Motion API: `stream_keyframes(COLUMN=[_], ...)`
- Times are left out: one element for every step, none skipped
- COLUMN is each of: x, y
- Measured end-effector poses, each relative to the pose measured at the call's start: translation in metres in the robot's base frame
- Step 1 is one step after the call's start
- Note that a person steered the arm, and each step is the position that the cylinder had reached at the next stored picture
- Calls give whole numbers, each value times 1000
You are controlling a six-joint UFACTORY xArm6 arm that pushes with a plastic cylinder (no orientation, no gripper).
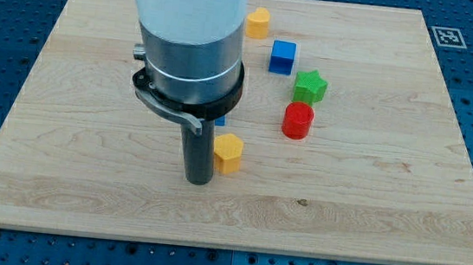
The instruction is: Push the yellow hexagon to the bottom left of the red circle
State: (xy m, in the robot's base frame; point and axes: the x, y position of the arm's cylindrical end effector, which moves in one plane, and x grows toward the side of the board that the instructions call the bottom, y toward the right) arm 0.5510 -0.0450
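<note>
A yellow hexagon (228, 153) lies near the middle of the wooden board (77, 161). My tip (198, 181) stands just left of it, touching or nearly touching its left side. The red circle (298, 120) sits up and to the right of the hexagon, about a block's width away. A second yellow block (258, 21) lies near the view's top, partly beside the arm's body. A small blue bit (219, 120) shows behind the rod; its shape is hidden.
A green star (310, 87) touches the red circle's upper edge. A blue cube (283, 56) lies above the star. The arm's wide grey and white body (189, 32) covers the board's upper middle. A marker tag (447, 36) sits at the top right corner.
</note>
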Motion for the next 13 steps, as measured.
stream_keyframes(x=[0, 0, 0, 0, -1, -20, -29, -28, -28, -28, -15, -7, -18], y=[0, 5, 13, 19, 26, 28, 30, 31, 31, 31, 39, 45, 15])
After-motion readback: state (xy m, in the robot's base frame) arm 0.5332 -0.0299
